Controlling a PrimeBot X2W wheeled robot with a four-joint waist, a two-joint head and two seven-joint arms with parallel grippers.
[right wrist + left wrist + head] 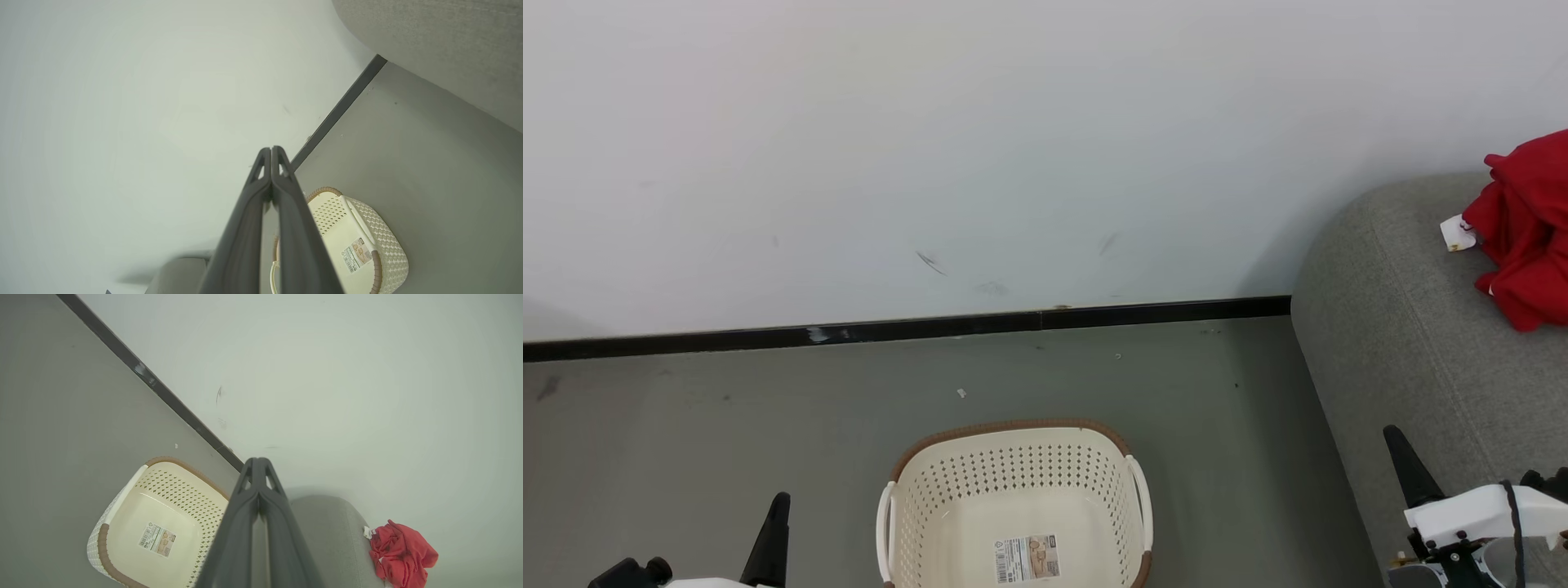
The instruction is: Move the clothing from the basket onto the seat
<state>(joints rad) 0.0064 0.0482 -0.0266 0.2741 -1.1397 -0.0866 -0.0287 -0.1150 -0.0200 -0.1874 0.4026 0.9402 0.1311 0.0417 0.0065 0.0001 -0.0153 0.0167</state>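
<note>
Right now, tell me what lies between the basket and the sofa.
Bare grey floor. In the head view nothing lies between the basket and the sofa; the red clothing sits on the sofa.

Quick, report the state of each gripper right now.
Left gripper: shut, holding nothing.
Right gripper: shut, holding nothing.

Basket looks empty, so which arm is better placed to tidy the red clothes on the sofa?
Right, probably. The right pincer is by the sofa, on the same side as the clothes. The left pincer is across the basket, farther off. Both are shut and empty.
</note>
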